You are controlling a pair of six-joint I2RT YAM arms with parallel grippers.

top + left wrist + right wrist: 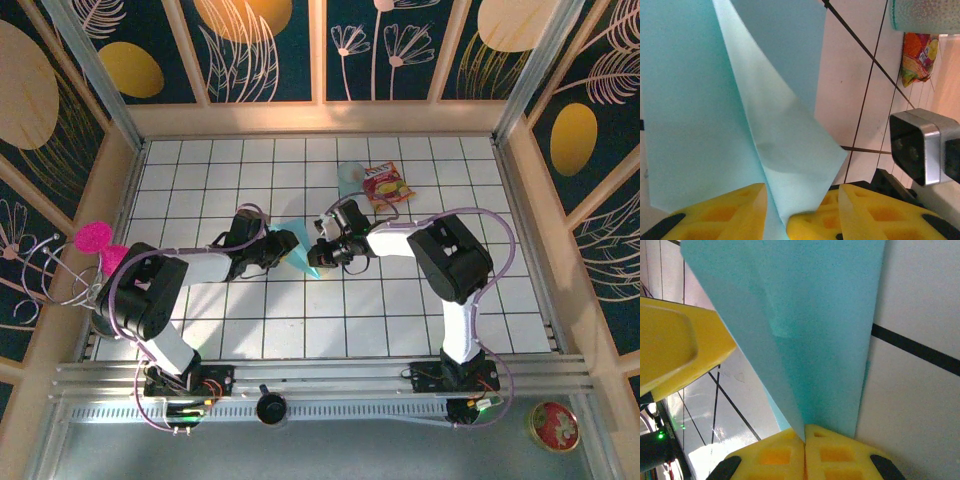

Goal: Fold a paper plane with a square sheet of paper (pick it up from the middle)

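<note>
Overhead view plus two close wrist views.
The top camera looks down from above and behind the arm bases [190,382] over the whole tiled desk [400,310]. The wrist cameras look along the left hand [802,195] and right hand [805,435], very near the teal paper [296,248], which all three views share.

Snack packet [386,186]: white lettering on the red front, too small to read.
Round tin [553,426]: printed lid, nothing legible.
Readable text: none.
</note>
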